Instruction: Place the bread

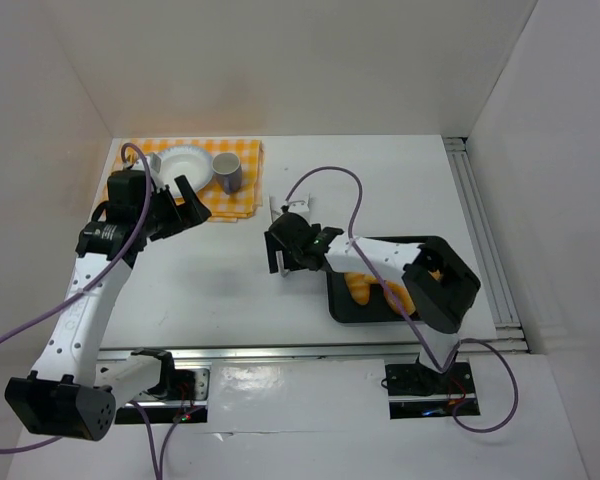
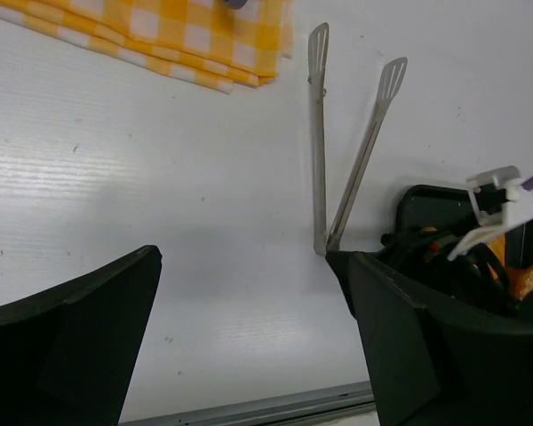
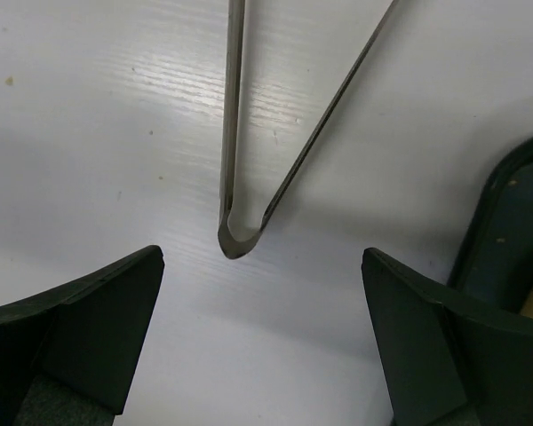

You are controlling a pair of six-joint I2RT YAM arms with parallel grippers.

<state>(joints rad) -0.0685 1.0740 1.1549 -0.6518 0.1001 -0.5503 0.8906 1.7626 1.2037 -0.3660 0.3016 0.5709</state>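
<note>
Nearest the arm bases, at about 4 o'clock on the table (image 1: 380, 190), sits a black tray (image 1: 352, 314). The bread (image 1: 363, 290) lies inside it, golden rolls partly hidden under the right arm, so I cannot count them.

Just beyond the tray, toward 10 o'clock from it, the right gripper (image 3: 262, 266) hangs low over the table with its fingers spread wide, holding nothing. The hinged end of a pair of metal tongs (image 2: 318, 133) lies flat on the table in the gap between them, clear of both fingers. The tongs' two blades fan out toward 12 o'clock.

Over at 10 o'clock, the left gripper (image 2: 247, 257) hovers at the near edge of a yellow checked cloth (image 1: 242, 200), its fingers also wide apart and empty.

Farthest away, on the cloth, a white plate (image 1: 185, 160) sits with a mug (image 1: 227, 172) just beside it at its 3 o'clock.
</note>
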